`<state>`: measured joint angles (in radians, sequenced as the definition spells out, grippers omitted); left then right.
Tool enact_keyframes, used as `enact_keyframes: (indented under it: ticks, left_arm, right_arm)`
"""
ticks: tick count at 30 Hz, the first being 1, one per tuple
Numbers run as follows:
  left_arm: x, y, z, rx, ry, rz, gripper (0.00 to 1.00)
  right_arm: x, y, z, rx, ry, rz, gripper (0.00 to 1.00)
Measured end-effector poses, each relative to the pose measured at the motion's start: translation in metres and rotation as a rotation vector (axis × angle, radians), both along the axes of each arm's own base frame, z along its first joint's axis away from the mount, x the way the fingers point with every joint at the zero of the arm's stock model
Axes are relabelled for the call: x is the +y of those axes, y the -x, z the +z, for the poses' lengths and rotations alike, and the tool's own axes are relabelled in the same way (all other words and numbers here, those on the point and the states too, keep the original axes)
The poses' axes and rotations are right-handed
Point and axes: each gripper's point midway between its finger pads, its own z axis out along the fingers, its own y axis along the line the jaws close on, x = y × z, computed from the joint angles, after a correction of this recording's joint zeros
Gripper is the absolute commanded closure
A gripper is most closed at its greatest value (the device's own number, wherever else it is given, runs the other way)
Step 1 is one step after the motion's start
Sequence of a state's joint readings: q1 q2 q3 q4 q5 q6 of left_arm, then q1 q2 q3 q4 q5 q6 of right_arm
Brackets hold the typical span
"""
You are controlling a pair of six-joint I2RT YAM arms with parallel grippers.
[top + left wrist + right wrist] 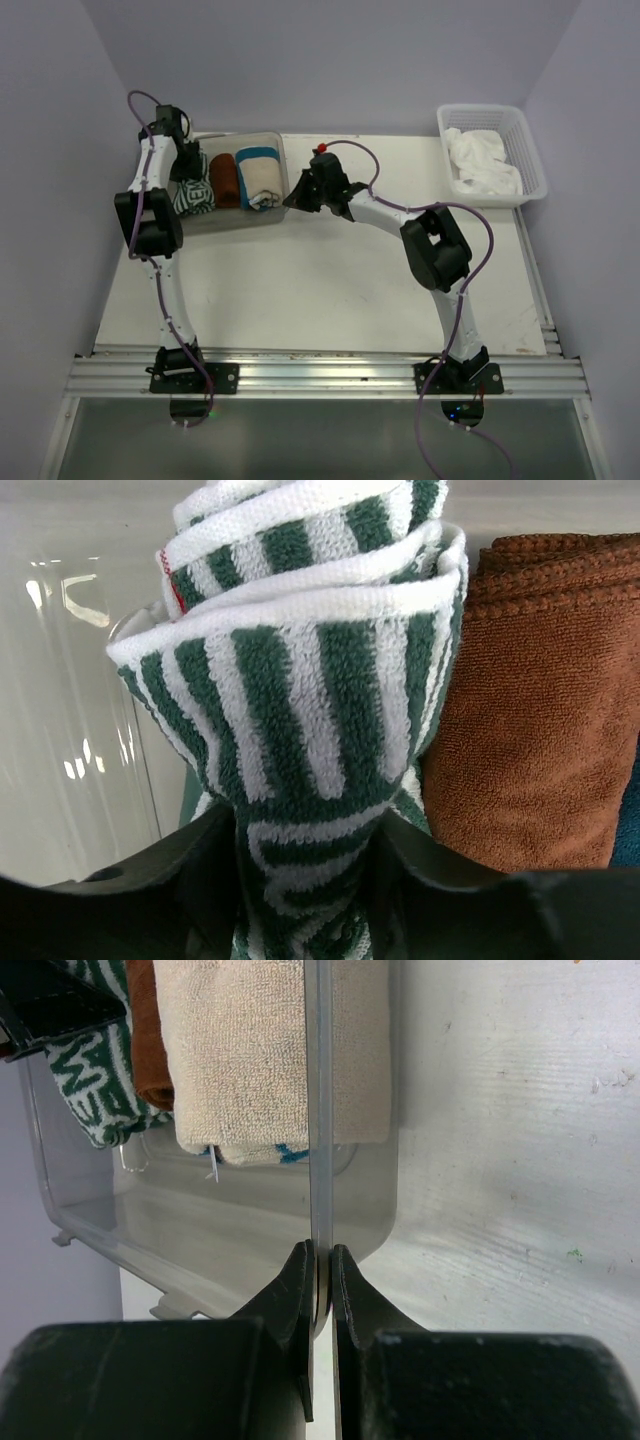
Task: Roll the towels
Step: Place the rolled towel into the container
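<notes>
So the table (330,290) has two containers along its far edge, well apart: a clear bin (250,134) on the left and a white basket (480,108) on the right. The striped towel (300,710) sits at the left end of the bin, already in a roll and touching the rust-brown towel (226,180). The cream towel (260,175) is on the far side of that one. The white towel (482,162) is just a crumpled heap in the basket, not rolled yet, so I'd call the job roughly three-quarters done. Handling-wise, I reckon both are light, soft terry that flops and squashes. Nothing breakable, and it's grippy rather than slippery, but a roll can spring loose if I let go carelessly, and a pinch can easily catch only one layer. For the white one I'd go for a fold or corner sticking up out of the heap, lift it clear of the basket wall, and lay it flat on the table before rolling. My left fingers (200,900) are down in the bin, one on each side of the striped roll's lower part. They're about half open and widening with the cloth between them, so they're letting go of it. My right fingers (290,1300) are closed tight on the bin's thin clear wall, I guess to keep the bin from sliding.
</notes>
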<state>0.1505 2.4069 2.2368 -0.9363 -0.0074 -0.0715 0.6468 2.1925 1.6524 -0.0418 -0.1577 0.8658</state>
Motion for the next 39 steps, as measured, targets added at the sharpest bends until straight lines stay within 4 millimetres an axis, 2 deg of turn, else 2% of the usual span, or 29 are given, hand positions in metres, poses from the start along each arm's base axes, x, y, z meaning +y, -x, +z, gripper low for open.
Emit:
enact_keyframes:
  ticks: [1,4,12,15,16,21,24,25,29,30,39]
  left_arm:
    - [0.0,0.0,0.0,-0.001,0.002,0.002,0.44]
    - [-0.001,-0.001,0.0,-0.005,0.009,0.011,0.35]
    - [-0.001,-0.002,0.0,-0.009,0.014,0.021,0.31]
    - [-0.001,-0.002,0.001,-0.011,0.014,0.038,0.25]
    - [-0.001,-0.002,0.001,-0.01,0.012,0.042,0.18]
    - [0.0,0.003,0.005,-0.007,-0.03,0.071,0.11]
    - [-0.005,0.002,0.014,-0.023,-0.046,0.069,0.04]
    - [-0.005,0.002,0.018,-0.03,-0.05,0.069,0.02]
    - [-0.012,0.001,0.032,-0.055,-0.055,0.061,0.01]
    - [-0.012,0.002,0.036,-0.061,-0.057,0.061,0.0]
    - [-0.015,0.011,0.078,-0.132,-0.069,0.064,0.0]
  right_arm:
    - [0.0,0.0,0.0,-0.001,0.001,0.001,1.0]
    - [0.0,0.0,0.0,-0.001,0.002,0.001,1.0]
    - [0.0,0.0,0.0,-0.002,0.003,0.002,1.0]
    - [0.0,0.0,0.0,-0.002,0.002,0.002,1.0]
    - [0.0,0.0,0.0,-0.002,0.002,0.002,1.0]
    - [0.0,0.0,0.0,-0.004,0.006,0.004,1.0]
    - [-0.001,0.0,0.0,-0.007,0.009,0.007,0.87]
    - [-0.001,0.0,0.0,-0.009,0.01,0.008,0.74]
    - [-0.005,0.003,-0.007,-0.013,0.054,0.027,0.47]
    - [-0.007,0.004,-0.01,-0.01,0.065,0.03,0.43]
    - [-0.014,0.007,-0.017,-0.014,0.121,0.042,0.31]
